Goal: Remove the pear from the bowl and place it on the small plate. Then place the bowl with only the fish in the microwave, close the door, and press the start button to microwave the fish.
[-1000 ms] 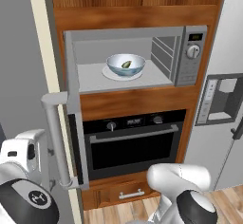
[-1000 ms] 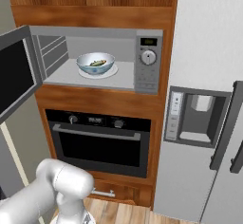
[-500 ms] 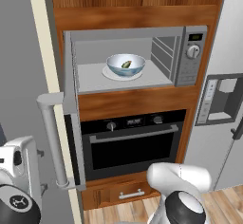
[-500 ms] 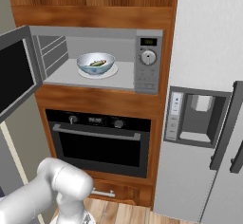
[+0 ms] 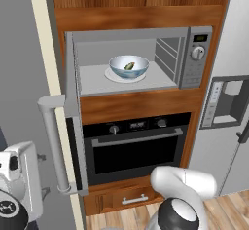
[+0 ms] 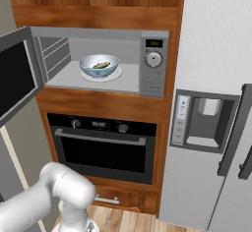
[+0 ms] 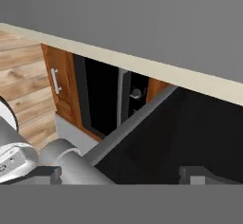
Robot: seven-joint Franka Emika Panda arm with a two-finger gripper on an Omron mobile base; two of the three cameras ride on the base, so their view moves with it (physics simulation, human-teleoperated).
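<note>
The microwave [image 5: 146, 58] stands with its door [image 5: 73, 122] swung wide open to the left; the long bar handle [image 5: 52, 146] is vertical at the door's outer edge. The bowl [image 5: 129, 67] sits inside the cavity on the flat white turntable disc [image 5: 113, 76], with the fish [image 5: 129, 67] lying in it. In the right base view the bowl [image 6: 99, 65] holds the fish [image 6: 101, 66] near its centre. The end effector [image 7: 121, 173] has its jaws spread wide, nothing between them; the door's grey frame edge runs diagonally just ahead of the fingertips [image 7: 47, 172]. A black oven [image 5: 131, 146] lies below the microwave.
</note>
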